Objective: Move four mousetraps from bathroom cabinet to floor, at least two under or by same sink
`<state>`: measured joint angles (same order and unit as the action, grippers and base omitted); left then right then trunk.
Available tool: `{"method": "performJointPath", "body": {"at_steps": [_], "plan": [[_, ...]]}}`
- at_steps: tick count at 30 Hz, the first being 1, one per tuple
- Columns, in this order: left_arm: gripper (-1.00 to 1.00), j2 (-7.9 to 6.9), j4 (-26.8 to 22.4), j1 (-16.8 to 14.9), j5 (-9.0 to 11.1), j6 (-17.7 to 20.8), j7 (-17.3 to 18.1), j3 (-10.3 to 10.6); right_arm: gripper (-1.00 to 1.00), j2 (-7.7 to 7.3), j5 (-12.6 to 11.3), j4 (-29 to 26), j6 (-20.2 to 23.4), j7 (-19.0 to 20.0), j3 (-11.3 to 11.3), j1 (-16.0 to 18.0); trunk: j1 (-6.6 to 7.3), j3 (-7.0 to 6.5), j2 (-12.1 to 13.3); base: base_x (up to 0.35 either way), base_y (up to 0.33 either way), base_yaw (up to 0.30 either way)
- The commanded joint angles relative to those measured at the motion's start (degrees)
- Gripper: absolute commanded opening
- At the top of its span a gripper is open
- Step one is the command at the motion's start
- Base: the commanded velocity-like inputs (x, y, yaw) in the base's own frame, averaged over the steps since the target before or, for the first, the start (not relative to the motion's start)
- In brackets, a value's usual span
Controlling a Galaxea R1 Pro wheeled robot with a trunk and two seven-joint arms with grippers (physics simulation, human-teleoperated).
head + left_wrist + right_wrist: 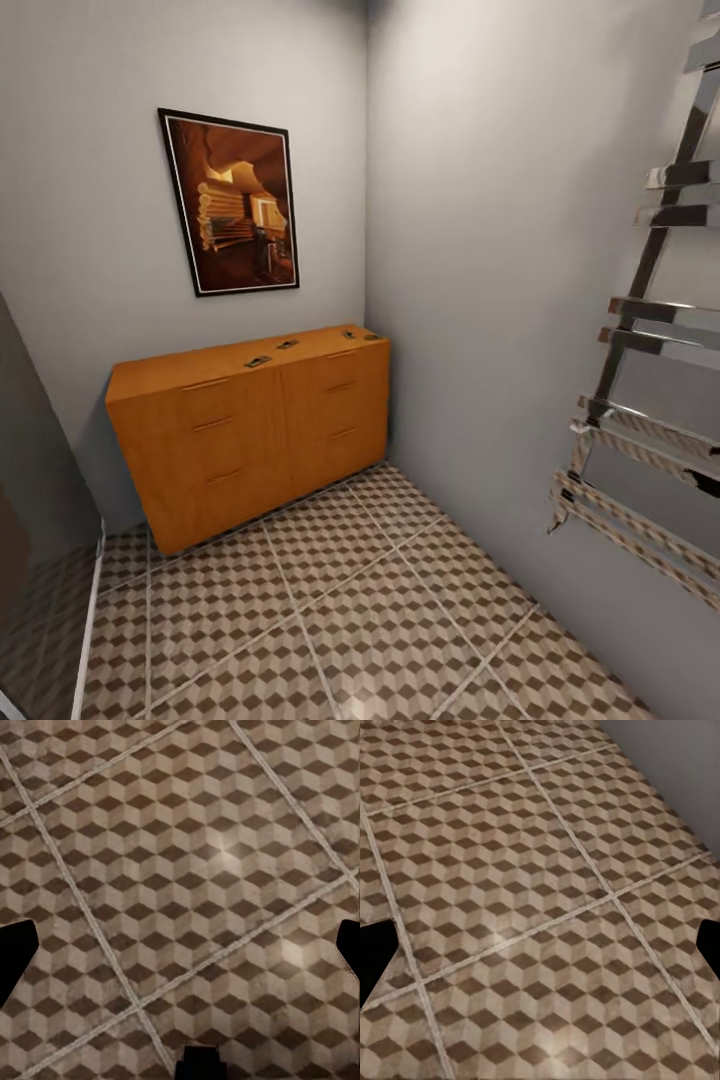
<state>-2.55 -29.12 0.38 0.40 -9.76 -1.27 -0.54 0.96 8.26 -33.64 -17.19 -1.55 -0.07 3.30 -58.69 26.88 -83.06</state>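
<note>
My left gripper (184,945) and right gripper (544,945) hang spread and empty over the cube-patterned brown-beige tiled floor (380,600). Farther off, four small tan mousetraps (258,361) lie untouched atop the orange-brown wooden cabinet (250,430); everything remains undone.

Mousetraps (258,361) on cabinet (250,430): too small for detail.

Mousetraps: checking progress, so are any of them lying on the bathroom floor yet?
No, the mousetraps all sit on top of the cabinet, none on the bathroom floor.
</note>
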Motion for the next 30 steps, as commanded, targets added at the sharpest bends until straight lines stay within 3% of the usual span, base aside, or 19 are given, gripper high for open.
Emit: {"method": "performJointPath", "body": {"at_steps": [1, 30], "plan": [[1.0, 0.0, -0.1, 0.0, 0.0, -0.1, -0.1, 0.0, 1.0, 0.01, 0.4, 0.0, -0.1, -0.1, 0.0, 0.0, -0.04, 0.05, 0.0, 0.329, 0.0, 0.0], [1.0, 0.0, -0.1, 0.0, 0.0, -0.1, -0.1, 0.0, 1.0, 0.01, 0.4, 0.0, -0.4, -0.1, 0.1, 0.0, -0.04, 0.05, 0.0, 0.327, 0.083, 0.0]]}}
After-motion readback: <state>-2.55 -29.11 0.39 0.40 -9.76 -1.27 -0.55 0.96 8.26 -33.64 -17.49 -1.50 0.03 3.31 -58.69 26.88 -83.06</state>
